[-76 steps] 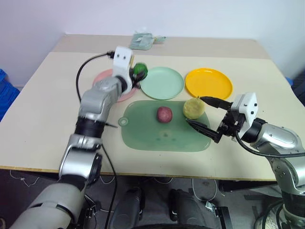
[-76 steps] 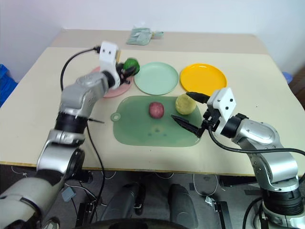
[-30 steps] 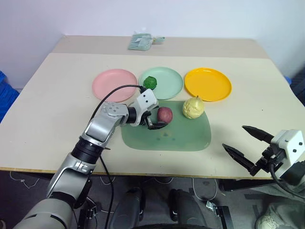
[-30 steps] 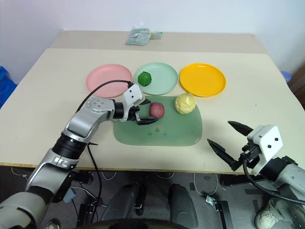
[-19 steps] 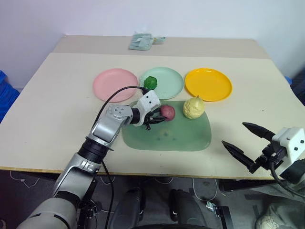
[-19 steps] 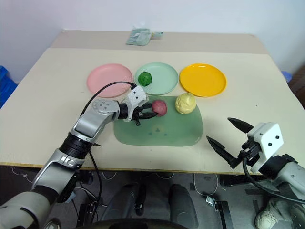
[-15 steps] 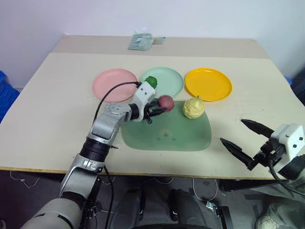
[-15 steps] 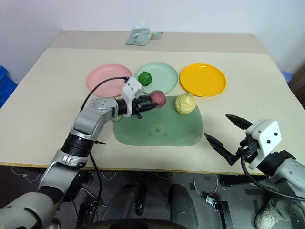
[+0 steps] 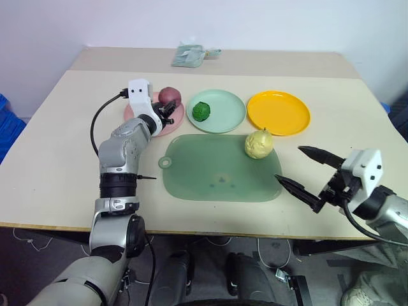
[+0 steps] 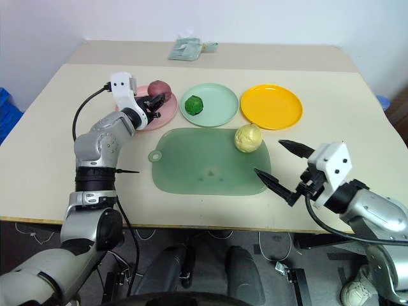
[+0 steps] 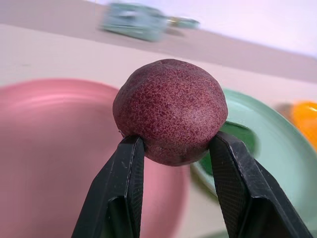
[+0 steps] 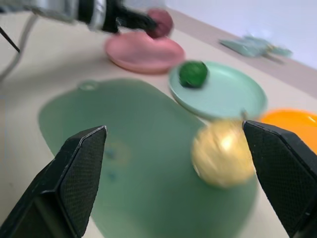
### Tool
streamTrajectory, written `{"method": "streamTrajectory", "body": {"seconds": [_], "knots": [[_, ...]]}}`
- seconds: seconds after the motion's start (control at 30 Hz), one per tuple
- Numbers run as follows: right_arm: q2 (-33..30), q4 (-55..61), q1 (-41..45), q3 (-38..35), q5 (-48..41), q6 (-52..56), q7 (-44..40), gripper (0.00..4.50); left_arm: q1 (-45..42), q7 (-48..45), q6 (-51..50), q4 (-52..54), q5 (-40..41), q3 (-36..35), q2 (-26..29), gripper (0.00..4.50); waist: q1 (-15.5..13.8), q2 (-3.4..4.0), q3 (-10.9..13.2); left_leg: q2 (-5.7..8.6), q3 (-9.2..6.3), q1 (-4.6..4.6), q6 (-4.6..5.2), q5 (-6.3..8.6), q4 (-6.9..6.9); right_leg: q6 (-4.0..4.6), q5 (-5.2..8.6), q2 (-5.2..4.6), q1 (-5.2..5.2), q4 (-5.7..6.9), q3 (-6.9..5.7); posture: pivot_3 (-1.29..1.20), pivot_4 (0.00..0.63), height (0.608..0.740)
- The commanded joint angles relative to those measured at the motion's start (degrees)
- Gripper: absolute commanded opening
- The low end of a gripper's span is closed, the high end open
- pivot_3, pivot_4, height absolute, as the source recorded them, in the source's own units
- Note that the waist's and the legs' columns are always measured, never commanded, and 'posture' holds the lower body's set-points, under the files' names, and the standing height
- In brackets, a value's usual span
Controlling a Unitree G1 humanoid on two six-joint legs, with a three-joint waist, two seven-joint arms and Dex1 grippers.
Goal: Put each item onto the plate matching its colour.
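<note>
My left gripper (image 9: 167,109) is shut on the reddish-purple ball (image 9: 169,95) and holds it just above the pink plate (image 9: 177,120); the wrist view shows the ball (image 11: 170,118) pinched between both black fingers. The dark green ball (image 9: 201,111) lies on the mint green plate (image 9: 224,109). The orange-yellow plate (image 9: 278,112) holds nothing. The pale yellow pear-like lump (image 9: 259,144) rests on the green cutting mat's far right corner. My right gripper (image 9: 305,171) hovers open by the mat's right edge, short of the lump (image 12: 222,152).
The translucent green cutting mat (image 9: 217,175) lies in front of the three plates. A small pale green packet (image 9: 189,55) sits at the table's far edge. A black cable loops from my left wrist over the table.
My left gripper closed on the reddish-purple ball, lifted it off the mat and carried it left and away to above the pink plate. My right gripper moved in toward the mat's right edge.
</note>
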State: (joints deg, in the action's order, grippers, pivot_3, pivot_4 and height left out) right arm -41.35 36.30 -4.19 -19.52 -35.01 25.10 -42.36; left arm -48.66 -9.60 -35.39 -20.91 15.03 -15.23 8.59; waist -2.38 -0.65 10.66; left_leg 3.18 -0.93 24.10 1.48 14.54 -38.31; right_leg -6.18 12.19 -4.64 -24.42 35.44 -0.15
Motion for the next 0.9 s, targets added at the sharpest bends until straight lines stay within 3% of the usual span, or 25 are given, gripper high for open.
{"method": "streamTrajectory", "body": {"seconds": [0.03,0.33,0.43,0.53,0.57,0.7,0.9], "knots": [[0.16,0.21,3.07,2.45,-0.8,-1.15,-1.17,4.5,-1.65,2.62,3.26,-2.12,-0.25,-0.46,-0.33,1.77,0.04,-0.01,0.0,0.0,0.0,0.0,0.0,0.0,0.0,0.0,0.0,0.0,0.0,0.0,0.0,0.0,0.15,0.74],[2.2,-2.61,11.36,8.55,0.25,-1.91,-1.3,4.5,-0.07,3.79,3.6,-4.06,-1.07,0.8,0.84,1.77,0.1,-0.02,0.0,0.01,0.0,0.0,-0.02,0.0,0.01,0.0,0.0,-0.01,-0.02,0.02,0.01,0.0,0.15,0.74],[2.6,-3.13,12.38,9.7,0.77,-1.95,-1.07,4.5,0.43,3.54,3.4,-3.62,-1.67,1.74,1.65,2.76,0.14,-0.02,0.0,0.01,0.0,0.0,-0.02,0.0,0.01,0.0,0.0,-0.02,-0.02,0.02,0.01,0.0,0.15,0.74],[2.84,-3.56,13.38,10.51,1.06,-1.76,-0.7,4.5,0.96,3.64,2.84,-2.25,-1.63,2.21,1.66,4.32,0.1,-0.02,0.0,0.01,0.0,0.0,-0.02,0.0,0.01,0.0,-0.01,-0.03,-0.03,0.03,0.01,0.0,0.15,0.74],[2.89,-3.7,13.76,10.66,1.06,-1.58,-0.57,4.5,1.3,4.0,2.64,-0.87,-1.62,2.29,1.5,4.47,0.16,-0.02,0.0,0.01,0.0,0.0,-0.02,0.0,0.01,0.0,-0.01,-0.03,-0.03,0.03,0.01,0.0,0.15,0.74],[2.75,-4.24,15.1,10.75,0.77,-0.89,-0.02,4.5,4.52,3.37,3.18,7.59,-4.46,6.84,2.23,4.47,0.2,-0.01,0.0,0.01,0.0,0.0,-0.03,0.0,0.04,0.01,-0.01,-0.05,-0.05,0.02,0.02,0.0,0.15,0.74],[2.39,-4.45,15.73,10.13,0.77,-0.17,0.93,4.5,6.15,-7.78,2.22,16.86,-2.22,16.15,1.52,4.47,0.03,-0.01,0.0,0.01,0.0,0.02,-0.04,0.0,0.04,0.02,-0.01,-0.1,-0.04,0.01,0.08,0.0,0.15,0.74]]}}
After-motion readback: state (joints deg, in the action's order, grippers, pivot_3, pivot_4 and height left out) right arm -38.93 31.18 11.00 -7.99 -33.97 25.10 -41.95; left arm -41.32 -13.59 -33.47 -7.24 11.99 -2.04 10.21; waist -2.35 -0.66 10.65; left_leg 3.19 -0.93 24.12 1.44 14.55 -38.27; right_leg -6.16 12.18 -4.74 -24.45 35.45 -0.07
